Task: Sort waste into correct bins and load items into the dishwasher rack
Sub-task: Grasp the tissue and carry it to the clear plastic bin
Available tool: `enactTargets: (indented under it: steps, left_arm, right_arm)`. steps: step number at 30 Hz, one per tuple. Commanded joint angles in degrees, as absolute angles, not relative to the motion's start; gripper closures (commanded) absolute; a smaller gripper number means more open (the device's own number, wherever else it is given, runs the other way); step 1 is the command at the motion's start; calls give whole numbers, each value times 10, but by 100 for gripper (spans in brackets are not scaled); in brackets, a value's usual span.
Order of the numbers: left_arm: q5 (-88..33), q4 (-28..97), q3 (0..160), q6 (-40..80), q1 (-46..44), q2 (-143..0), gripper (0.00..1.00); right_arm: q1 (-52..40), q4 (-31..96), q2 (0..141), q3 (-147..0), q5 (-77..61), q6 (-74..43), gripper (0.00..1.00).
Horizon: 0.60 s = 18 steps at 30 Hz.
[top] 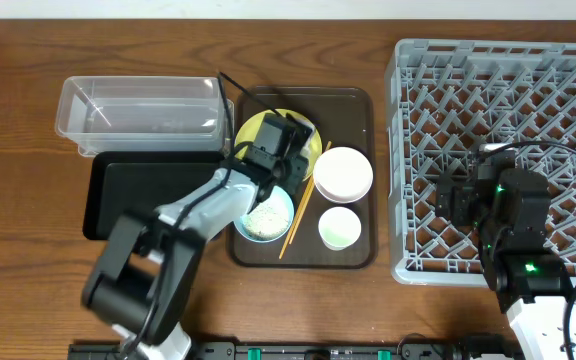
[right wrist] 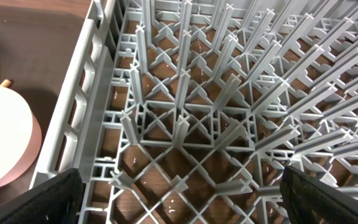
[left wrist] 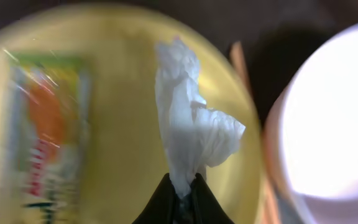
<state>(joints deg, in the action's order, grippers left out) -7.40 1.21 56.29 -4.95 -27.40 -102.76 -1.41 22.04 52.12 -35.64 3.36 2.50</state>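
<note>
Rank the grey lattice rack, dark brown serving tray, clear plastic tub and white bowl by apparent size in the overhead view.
1. Grey plastic lattice rack
2. Dark brown rectangular serving tray
3. Clear rectangular plastic tub
4. Round white bowl

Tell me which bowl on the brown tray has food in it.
The light-blue bowl, left of the chopsticks, holds whitish grains; the white bowl and the small cup look empty.
</note>
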Motion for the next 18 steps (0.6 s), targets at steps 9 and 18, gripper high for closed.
enactTargets:
  steps: [9,18]
  left_arm:
    - [-20,5,574,-8,-133,-885,94]
    - [-19,-46,573,93,-14,-932,84]
  right_arm:
    - [-19,221,521,-369,29,17,1]
    - [-19,221,521,-369,29,17,1]
